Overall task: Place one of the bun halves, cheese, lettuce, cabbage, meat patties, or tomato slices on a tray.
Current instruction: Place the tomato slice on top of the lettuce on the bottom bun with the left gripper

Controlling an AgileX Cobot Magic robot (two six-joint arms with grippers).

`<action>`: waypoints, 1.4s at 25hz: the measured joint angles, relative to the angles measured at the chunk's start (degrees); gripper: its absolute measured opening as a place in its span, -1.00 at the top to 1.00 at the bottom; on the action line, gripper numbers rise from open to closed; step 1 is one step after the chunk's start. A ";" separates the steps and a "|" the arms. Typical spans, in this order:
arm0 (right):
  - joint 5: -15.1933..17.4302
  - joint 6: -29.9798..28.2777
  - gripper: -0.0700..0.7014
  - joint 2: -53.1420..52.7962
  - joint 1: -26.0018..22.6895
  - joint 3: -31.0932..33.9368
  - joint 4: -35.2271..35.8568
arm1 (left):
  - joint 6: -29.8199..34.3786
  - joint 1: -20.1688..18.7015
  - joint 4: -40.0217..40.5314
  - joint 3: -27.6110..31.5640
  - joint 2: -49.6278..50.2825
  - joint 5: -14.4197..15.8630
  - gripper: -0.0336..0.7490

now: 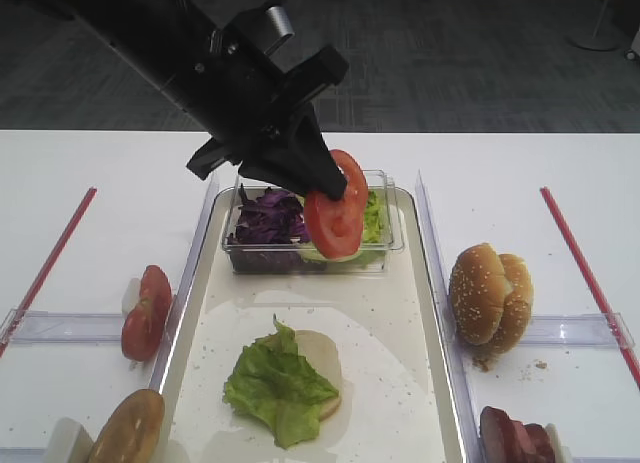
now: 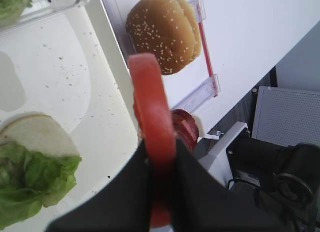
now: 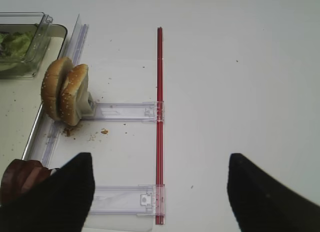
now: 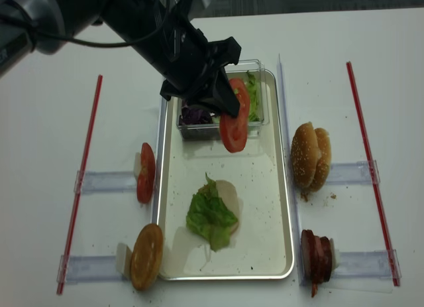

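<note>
My left gripper is shut on a red tomato slice, which hangs edge-down above the far end of the cream tray. The wrist view shows the tomato slice pinched between both black fingers. On the tray lies a pale bun half with a green lettuce leaf on it. More tomato slices stand left of the tray. My right gripper is open over bare table, with nothing between its fingers. No cheese is in view.
A clear box at the tray's far end holds purple cabbage and lettuce. Sesame bun halves and meat patties stand right of the tray, and another bun half stands front left. Red strips border each side.
</note>
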 joint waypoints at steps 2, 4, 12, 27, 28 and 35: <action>0.00 0.00 -0.66 0.00 0.00 0.00 0.00 | 0.03 0.00 -0.39 0.00 0.00 0.00 0.81; 0.00 0.00 -0.66 0.00 0.00 0.00 0.00 | 0.03 0.00 -0.62 0.00 0.00 0.00 0.81; 0.00 0.00 -0.66 0.00 0.00 0.00 0.00 | 4.15 0.00 -3.25 0.00 0.00 -0.11 0.81; 0.00 -0.11 -0.66 0.00 0.00 0.00 0.00 | 15.26 1.59 -13.32 15.18 -0.05 -1.00 0.81; 0.00 -0.11 -0.66 0.00 0.00 0.00 0.00 | 16.28 2.07 -14.05 16.63 -0.20 -1.19 0.81; 0.00 -0.11 -0.66 0.00 0.00 0.00 0.00 | 22.31 5.29 -17.26 24.70 -4.45 -1.95 0.81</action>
